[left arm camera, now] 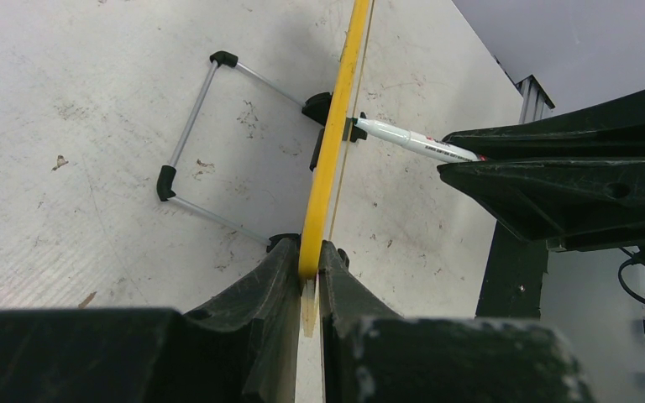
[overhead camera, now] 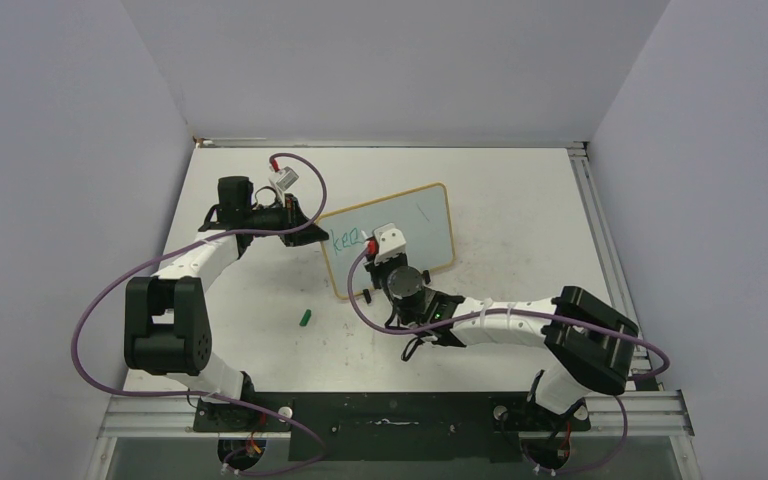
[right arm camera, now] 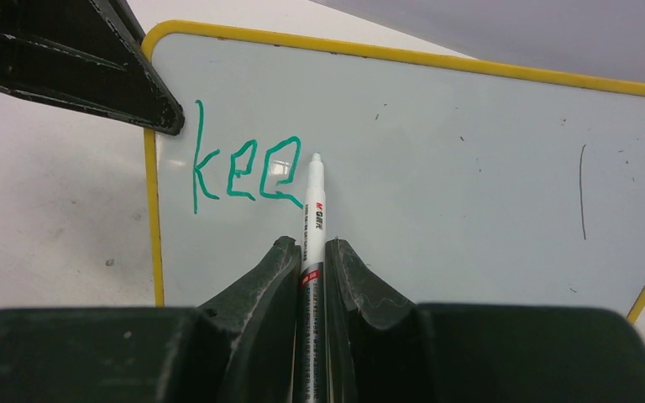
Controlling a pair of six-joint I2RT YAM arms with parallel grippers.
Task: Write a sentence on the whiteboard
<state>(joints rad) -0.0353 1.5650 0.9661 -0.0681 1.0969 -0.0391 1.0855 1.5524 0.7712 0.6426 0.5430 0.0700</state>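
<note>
L arm [overhead camera: 195, 262] is reaching fwd from its base, forearm bending in toward the whiteboard's [overhead camera: 422, 222] left edge. L gripper [left arm camera: 310, 262] is pinching that edge, both fingers pressing the frame w/ no gap. R arm [overhead camera: 508, 322] is lying low, elbow out right of the board, forearm angling in over the board's near edge. R gripper [right arm camera: 312, 256] is clamping a marker [right arm camera: 314, 201], tip pointing at the board face.
</note>
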